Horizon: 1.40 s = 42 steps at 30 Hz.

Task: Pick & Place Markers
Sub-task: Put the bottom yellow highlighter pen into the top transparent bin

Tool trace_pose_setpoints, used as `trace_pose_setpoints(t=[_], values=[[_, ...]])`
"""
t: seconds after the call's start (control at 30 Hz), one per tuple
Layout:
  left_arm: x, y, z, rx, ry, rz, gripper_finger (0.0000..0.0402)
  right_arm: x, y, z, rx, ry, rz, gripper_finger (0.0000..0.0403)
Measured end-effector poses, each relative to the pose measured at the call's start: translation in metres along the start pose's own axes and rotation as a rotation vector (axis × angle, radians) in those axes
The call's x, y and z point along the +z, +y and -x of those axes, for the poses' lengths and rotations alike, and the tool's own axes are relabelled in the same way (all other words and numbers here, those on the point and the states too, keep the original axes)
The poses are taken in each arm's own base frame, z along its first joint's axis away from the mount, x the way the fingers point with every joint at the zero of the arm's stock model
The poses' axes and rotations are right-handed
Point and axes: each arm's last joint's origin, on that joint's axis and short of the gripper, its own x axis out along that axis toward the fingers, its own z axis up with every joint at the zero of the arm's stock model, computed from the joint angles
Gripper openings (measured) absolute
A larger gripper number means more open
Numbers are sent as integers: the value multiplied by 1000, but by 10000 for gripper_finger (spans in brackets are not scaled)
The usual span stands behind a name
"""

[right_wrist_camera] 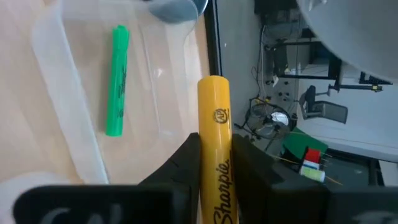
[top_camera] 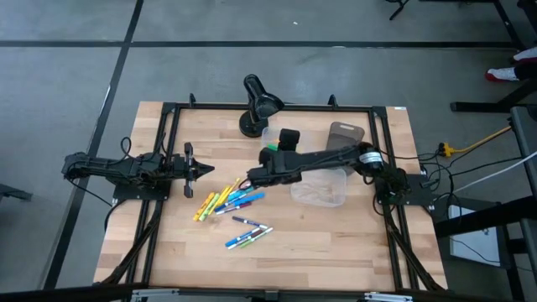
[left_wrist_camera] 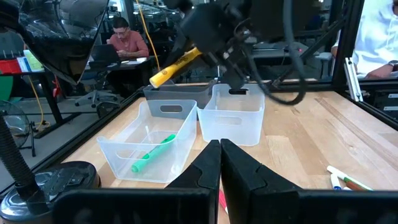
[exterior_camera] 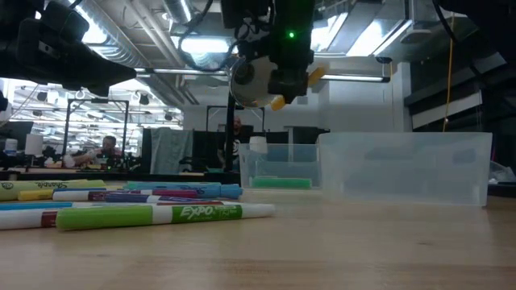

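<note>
Several colored markers [top_camera: 228,200] lie flat on the wooden table, with a few more [top_camera: 249,235] nearer its front edge. My right gripper [right_wrist_camera: 214,163] is shut on a yellow marker [left_wrist_camera: 174,65], up in the air over the far clear bin [left_wrist_camera: 149,143]. A green marker [right_wrist_camera: 116,81] lies on that bin's floor. In the high view the right gripper [top_camera: 285,144] hides the yellow marker. My left gripper [left_wrist_camera: 219,155] is shut at the table's left side [top_camera: 199,170], level and holding nothing. My right gripper pinches the yellow marker's barrel [right_wrist_camera: 214,155] between its two fingers. The marker lies along the fingers, and its free end [right_wrist_camera: 214,99] sticks out past the fingertips. The fingers slant down toward the table's left side. The marker is lifted clear above the bin.
A second clear bin [top_camera: 323,186] stands beside the first, and a grey tray [top_camera: 344,134] sits behind them. A black desk lamp [top_camera: 256,105] stands at the far edge. Black frame rails [top_camera: 168,159] run along the table's sides. People sit in the room beyond.
</note>
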Motion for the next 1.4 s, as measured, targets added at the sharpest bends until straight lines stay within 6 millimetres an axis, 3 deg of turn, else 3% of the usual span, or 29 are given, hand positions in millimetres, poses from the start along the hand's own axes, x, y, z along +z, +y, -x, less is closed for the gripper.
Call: trace_pose_setpoints(t=[0.23, 0.53, 0.8, 1.17, 1.4], values=[[0, 0, 0, 0, 0, 0, 7, -24, -13, -5, 12, 33, -45, 70], [0, 0, 0, 0, 0, 0, 6, -61, -30, -1, 104, -135, -248, 70], [0, 0, 0, 0, 0, 0, 7, -88, -26, -24, 209, -181, -332, 70], [0, 0, 0, 0, 0, 0, 6, -105, -30, -58, 316, -254, -383, 70], [0, 0, 0, 0, 0, 0, 8, -103, -40, -78, 405, -363, -447, 70]])
